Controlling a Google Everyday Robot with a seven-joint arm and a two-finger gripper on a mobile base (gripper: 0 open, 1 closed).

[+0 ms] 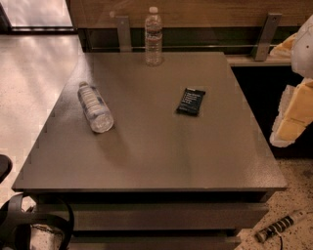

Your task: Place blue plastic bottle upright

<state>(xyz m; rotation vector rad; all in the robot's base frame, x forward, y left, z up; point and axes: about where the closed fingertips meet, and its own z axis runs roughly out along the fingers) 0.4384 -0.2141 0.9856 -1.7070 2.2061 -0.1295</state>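
— Near the left edge of the desk [146, 163], about midway along it, the blue plastic bottle [95, 107] lies on its side, white cap [83, 86] toward the far left corner, base toward the front edge. Not yet upright. What is the exposure?

— Chiefly rolling. Item is round and ribbed and sits close to that edge; in my judgement a glancing touch from the right would send it over onto the floor [29, 73]. A grip too near the cap could let the body swing as it is tipped up, and a tilted set-down would likely topple it.

— Position of the gripper [293, 114]?

— Gripper hangs off the right edge of the desk, well apart from the bottle. Its jaws are spread wide. It must cross the whole desk, and a black snack bar packet [190, 101] lies right of centre, near that path; a low sweep could drag it.

— Other hazards?

— A taller, slimmer clear bottle [153, 36] stands upright at the middle of the far edge; it could be mistaken for the target.

— Surface and room?

— Desk top flat, matt, grey-brown: fair footing for a bottle base. Pale speckled floor beyond the left edge, wood panelling [205, 12] behind the far edge, a striped object [281, 227] on the floor by the front right corner.
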